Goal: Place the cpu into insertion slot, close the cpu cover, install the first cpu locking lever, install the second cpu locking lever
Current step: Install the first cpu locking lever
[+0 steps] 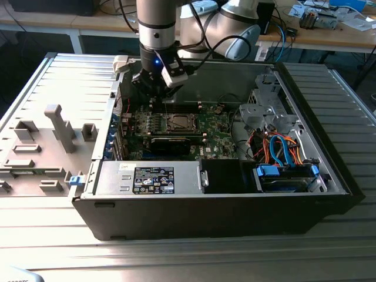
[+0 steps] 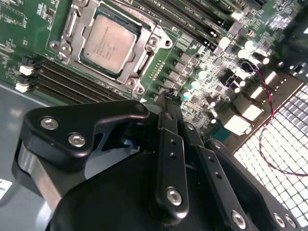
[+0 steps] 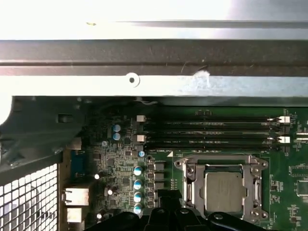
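Hand (image 2: 166, 98) hovers empty with fingers pressed together over the green board (image 2: 202, 72) just beside the slot (image 2: 109, 44), where the cpu (image 2: 107, 43) already sits, with what looks like the cover (image 3: 221, 162) closed around it.

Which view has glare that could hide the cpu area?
First wrist view: the case's metal wall is blown out white, but the cpu below reads evenly lit. Second wrist view: the cpu is clear; the gripper sits dark in the foreground.
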`<control>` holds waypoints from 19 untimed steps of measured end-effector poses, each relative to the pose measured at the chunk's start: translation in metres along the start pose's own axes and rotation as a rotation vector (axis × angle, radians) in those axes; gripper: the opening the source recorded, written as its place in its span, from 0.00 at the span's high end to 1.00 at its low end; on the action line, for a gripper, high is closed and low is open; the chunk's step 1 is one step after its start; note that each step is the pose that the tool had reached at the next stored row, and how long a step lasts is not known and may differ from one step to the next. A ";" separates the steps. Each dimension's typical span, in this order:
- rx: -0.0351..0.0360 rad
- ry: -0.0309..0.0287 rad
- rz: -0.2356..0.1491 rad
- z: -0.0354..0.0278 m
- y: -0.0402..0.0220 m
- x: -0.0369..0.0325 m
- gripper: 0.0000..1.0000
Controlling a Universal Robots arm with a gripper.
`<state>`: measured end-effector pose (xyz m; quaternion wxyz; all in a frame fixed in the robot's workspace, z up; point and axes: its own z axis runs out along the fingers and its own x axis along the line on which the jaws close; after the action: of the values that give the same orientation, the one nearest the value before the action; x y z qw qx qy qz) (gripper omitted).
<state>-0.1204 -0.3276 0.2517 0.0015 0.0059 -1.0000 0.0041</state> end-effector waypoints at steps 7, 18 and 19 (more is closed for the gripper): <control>-0.0028 -0.0008 0.000 -0.0185 0.0032 0.0014 0.89; -0.0155 -0.0008 0.000 -0.0174 0.0269 0.0020 0.89; -0.0158 -0.0010 0.000 -0.0169 0.0270 0.0020 0.89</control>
<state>-0.1226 -0.3005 0.2684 0.0010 0.0060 -1.0000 -0.0038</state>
